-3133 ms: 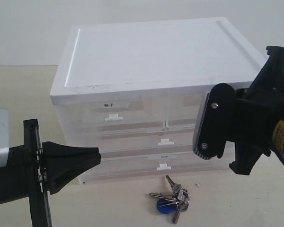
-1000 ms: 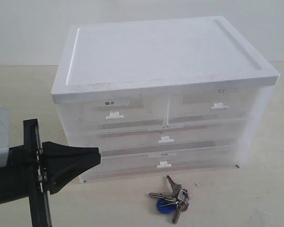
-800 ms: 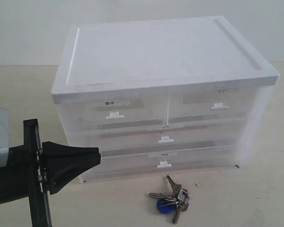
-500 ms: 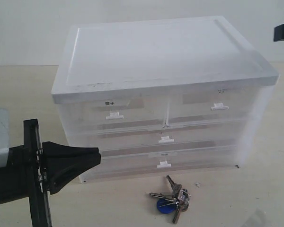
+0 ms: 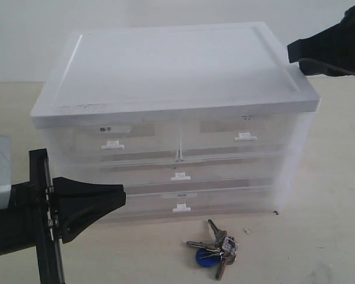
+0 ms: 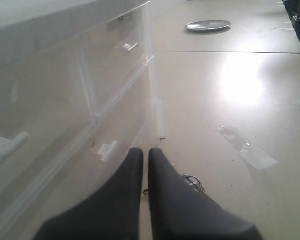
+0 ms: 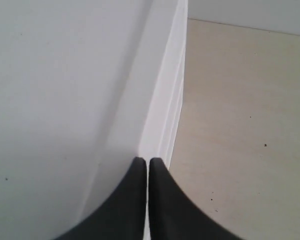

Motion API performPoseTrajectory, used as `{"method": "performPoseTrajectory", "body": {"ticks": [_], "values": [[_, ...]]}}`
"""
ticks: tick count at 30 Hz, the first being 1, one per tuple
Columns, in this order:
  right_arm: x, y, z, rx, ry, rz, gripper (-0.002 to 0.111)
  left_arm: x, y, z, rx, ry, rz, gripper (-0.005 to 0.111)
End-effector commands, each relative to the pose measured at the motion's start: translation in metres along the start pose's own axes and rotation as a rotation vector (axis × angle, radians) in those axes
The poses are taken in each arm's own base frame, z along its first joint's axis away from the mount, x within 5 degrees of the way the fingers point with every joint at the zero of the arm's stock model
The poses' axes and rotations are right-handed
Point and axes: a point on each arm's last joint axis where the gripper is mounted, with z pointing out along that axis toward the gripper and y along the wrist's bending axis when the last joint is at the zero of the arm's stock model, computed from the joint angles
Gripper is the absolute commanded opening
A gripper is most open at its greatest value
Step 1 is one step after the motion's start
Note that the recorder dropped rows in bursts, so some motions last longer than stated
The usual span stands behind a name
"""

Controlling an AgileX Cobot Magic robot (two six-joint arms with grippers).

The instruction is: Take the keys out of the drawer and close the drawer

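Observation:
The keys (image 5: 216,251), silver with a round blue fob, lie on the table in front of the cabinet; a bit of their ring (image 6: 192,182) shows beside my left fingers. The drawer (image 5: 242,139), upper right with a white tab handle and faint label, sits flush in the white cabinet (image 5: 165,77), and appears again as the drawer (image 6: 125,50) in the left wrist view. My left gripper (image 5: 122,195) is shut and empty, low at the left, its tips (image 6: 145,152) near the cabinet's front. My right gripper (image 5: 290,52) is shut, tips (image 7: 148,161) at the cabinet top's right edge (image 7: 162,115).
The cabinet also has a labelled upper-left drawer (image 5: 112,144) and two full-width drawers (image 5: 180,176) below. A silver plate (image 6: 207,25) lies far off on the table. Pieces of clear tape (image 6: 250,150) stick to the tabletop.
The right gripper came back into view at the upper right and reached the cabinet's top right corner. The whole cabinet has slid to the left. Keys and left gripper have not moved.

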Motion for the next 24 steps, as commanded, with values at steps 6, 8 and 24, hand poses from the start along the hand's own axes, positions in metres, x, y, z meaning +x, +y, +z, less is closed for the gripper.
{"method": "performPoseTrajectory", "body": {"ticks": [6, 8, 24], "values": [[0.000, 0.004, -0.001, -0.015, 0.004, 0.001, 0.000, -0.001, -0.001, 0.001, 0.009, -0.010, -0.002, 0.004], [0.000, 0.003, -0.001, -0.010, 0.005, -0.009, 0.000, -0.001, -0.001, 0.001, 0.009, -0.010, -0.002, 0.004], [-0.007, 0.023, -0.105, 0.031, -0.262, -0.133, 0.000, -0.001, -0.001, 0.001, 0.009, -0.010, -0.002, 0.004]]}}
